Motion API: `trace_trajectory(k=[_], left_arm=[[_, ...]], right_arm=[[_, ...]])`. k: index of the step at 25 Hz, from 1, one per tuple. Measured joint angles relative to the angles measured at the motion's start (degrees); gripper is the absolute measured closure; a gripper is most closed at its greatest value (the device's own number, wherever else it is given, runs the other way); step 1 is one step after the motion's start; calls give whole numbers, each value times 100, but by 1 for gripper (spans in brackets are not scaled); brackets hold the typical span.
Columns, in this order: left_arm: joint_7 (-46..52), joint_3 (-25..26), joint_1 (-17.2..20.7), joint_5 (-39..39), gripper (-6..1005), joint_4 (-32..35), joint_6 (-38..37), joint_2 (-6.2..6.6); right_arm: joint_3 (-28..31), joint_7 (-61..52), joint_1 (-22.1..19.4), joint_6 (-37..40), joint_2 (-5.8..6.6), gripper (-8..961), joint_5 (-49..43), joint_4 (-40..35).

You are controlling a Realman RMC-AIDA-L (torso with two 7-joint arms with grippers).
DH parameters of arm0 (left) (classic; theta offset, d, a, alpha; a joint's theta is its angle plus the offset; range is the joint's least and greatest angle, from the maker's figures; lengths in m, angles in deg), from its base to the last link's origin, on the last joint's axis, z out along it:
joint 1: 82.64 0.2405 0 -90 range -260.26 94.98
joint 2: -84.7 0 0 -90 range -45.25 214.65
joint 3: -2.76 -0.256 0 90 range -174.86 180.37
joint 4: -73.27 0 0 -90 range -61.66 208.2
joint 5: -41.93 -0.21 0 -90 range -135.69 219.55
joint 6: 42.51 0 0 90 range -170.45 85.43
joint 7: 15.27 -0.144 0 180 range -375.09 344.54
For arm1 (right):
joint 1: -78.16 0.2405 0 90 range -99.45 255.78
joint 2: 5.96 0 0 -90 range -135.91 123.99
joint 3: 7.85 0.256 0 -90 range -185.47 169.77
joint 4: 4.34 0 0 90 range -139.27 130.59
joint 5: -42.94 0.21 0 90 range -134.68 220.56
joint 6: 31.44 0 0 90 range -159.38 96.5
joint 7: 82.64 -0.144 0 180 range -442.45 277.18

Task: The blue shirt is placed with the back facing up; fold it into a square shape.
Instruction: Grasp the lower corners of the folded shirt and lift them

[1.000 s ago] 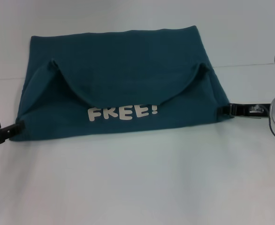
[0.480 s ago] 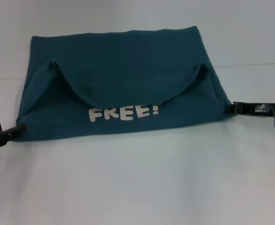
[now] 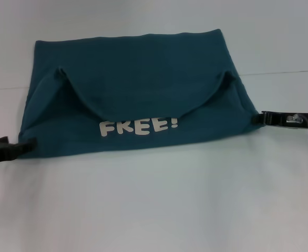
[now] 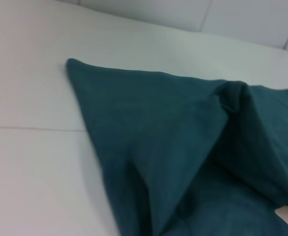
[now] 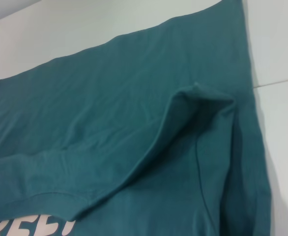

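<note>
The blue shirt [image 3: 143, 73] lies folded on the white table, a dark teal shape with its bottom folded up and both side flaps turned in. The white "FREE!" lettering [image 3: 138, 126] faces up near its front edge. My left gripper [image 3: 30, 143] lies low on the table with its tip at the shirt's front left corner. My right gripper [image 3: 256, 118] lies low at the shirt's front right corner. The left wrist view shows the shirt's left folded flap [image 4: 173, 128]. The right wrist view shows the right flap [image 5: 124, 98] and part of the lettering [image 5: 31, 227].
The white table [image 3: 154, 210] stretches in front of the shirt. A thin seam line [image 3: 280, 72] crosses the table behind it. Nothing else stands nearby.
My left gripper has slid right, its tip now onto the shirt's left corner. My right gripper has closed on the shirt's right corner. The shirt has not moved.
</note>
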Motion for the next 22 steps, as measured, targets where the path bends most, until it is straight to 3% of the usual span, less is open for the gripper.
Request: trace_trajectory(k=[7, 22], left_arm=[[9, -432, -95, -1, 121, -2, 270, -14], [7, -499, -201, -293, 121, -200, 636, -12]], right_arm=[[2, 9, 3, -3, -30, 934, 2, 0], [2, 1, 5, -6, -37, 930, 2, 1]])
